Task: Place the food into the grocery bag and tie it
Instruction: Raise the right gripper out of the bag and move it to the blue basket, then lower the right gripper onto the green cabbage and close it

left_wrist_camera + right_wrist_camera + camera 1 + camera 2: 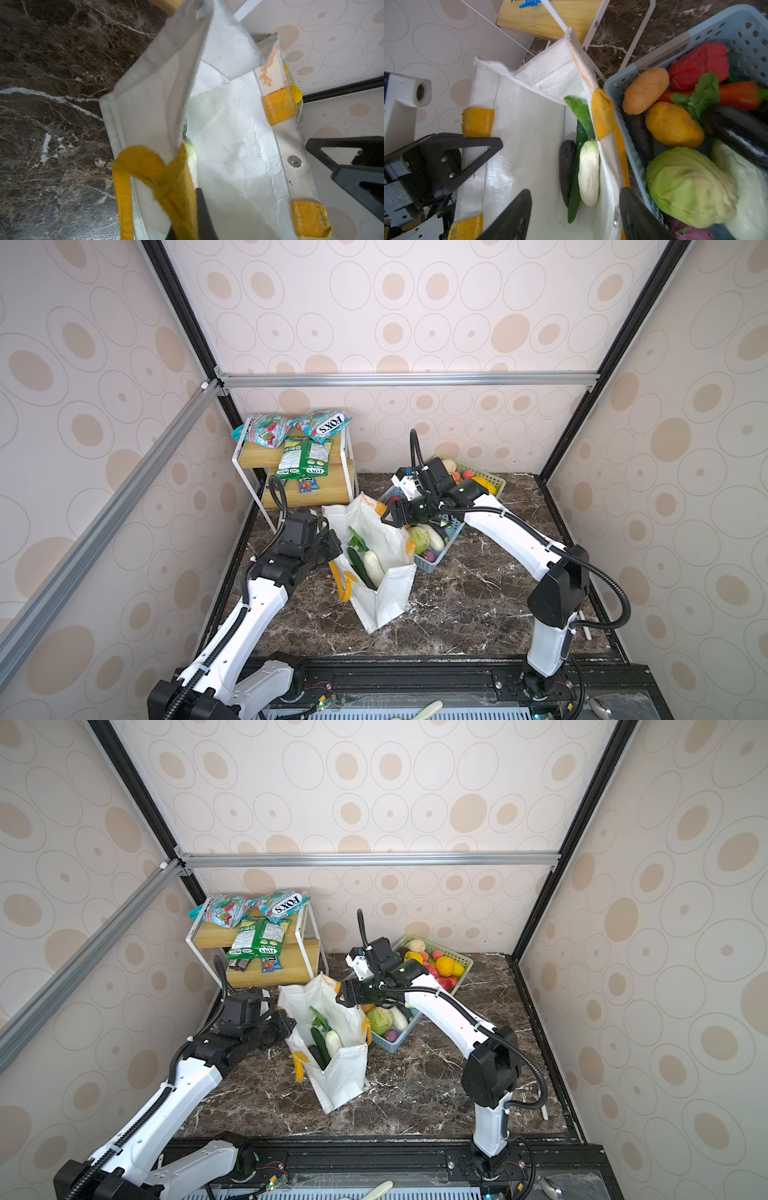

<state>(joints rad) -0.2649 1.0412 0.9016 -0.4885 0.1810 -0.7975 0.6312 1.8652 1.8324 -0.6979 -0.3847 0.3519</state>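
Observation:
The white grocery bag [386, 601] [345, 1077] stands open mid-table. Inside lie a white vegetable [373, 566] [588, 172], a dark green cucumber [358, 564] and a green leaf [581, 114]. My left gripper [332, 545] [187, 209] is shut on the yellow handle [166, 180] at the bag's left rim. My right gripper [390, 516] [575, 207] is open and empty. It is in the air above the bag's right rim, next to the blue basket. More food fills that basket: cabbage [687, 187], potato [645, 90], aubergine [737, 128].
The blue basket [432, 564] touches the bag's right side. Behind it a green basket [496, 485] holds several fruits. A wooden shelf rack [332, 489] with snack packets [307, 456] stands at the back left. Enclosure walls close in on three sides.

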